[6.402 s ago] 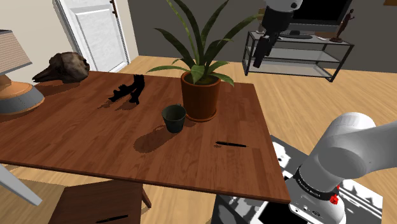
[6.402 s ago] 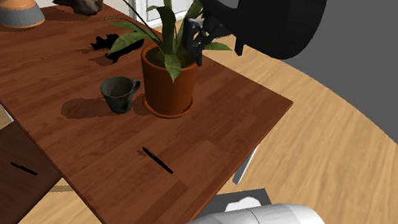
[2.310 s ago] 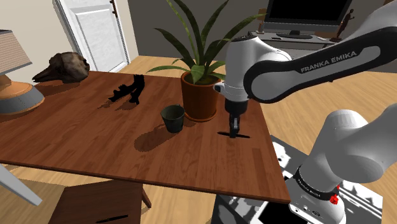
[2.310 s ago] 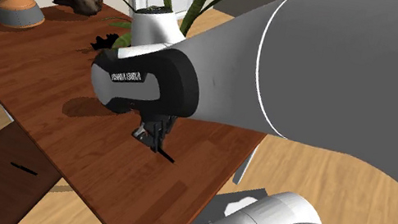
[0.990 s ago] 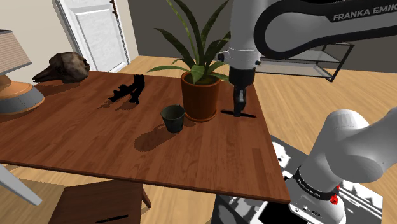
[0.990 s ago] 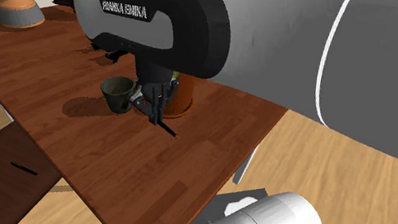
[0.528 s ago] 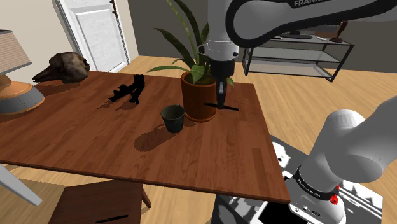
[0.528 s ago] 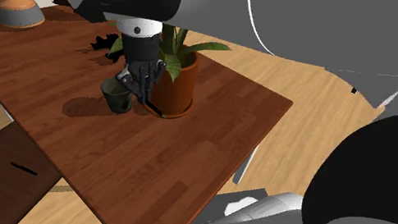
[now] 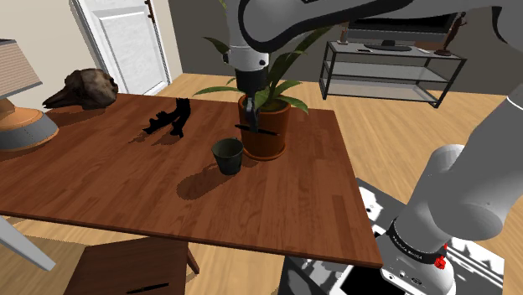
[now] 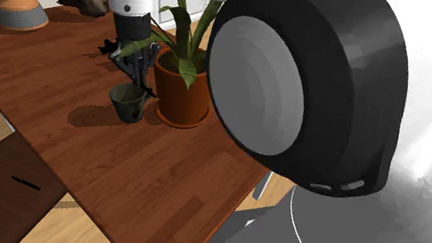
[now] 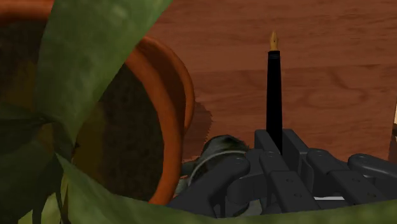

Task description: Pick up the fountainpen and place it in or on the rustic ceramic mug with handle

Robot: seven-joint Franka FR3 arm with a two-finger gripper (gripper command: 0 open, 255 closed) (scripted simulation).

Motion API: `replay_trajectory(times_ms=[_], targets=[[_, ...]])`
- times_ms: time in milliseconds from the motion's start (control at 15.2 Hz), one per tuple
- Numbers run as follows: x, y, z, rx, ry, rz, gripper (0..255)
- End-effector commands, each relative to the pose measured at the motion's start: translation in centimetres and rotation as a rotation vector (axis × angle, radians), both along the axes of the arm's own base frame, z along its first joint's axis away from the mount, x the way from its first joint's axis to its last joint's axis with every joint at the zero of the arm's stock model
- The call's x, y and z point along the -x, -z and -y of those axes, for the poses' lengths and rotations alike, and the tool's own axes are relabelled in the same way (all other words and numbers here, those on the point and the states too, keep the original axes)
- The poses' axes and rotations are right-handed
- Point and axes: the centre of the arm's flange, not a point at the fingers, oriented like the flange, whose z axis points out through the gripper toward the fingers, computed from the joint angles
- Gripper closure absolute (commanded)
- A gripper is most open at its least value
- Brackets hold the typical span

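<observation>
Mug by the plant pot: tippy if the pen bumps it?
Probably not tippy: the mug looks squat and wide-mouthed. It looks small, so likely light; it may slide on the smooth table. The thin fountain pen in the hand should push little.

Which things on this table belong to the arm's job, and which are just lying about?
In the job: slim black fountain pen, clasped in the black two-finger gripper; dark green mug with handle.
Lying about: leafy plant in orange-brown pot; black figurine; dark brown rock-like lump; table lamp.
</observation>
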Motion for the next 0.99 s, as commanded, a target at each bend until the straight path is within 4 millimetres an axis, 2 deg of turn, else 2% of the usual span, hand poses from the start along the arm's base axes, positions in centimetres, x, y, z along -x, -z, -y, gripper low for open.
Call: replay_trajectory(times_ms=[0,330,924], targets=[[-2.3,0.1,-1.3,0.000,0.000,0.001,255],[-8.7,-0.1,-4.1,0.000,0.000,0.001,255],[-8.7,4.6,-4.1,0.000,0.000,0.001,255]])
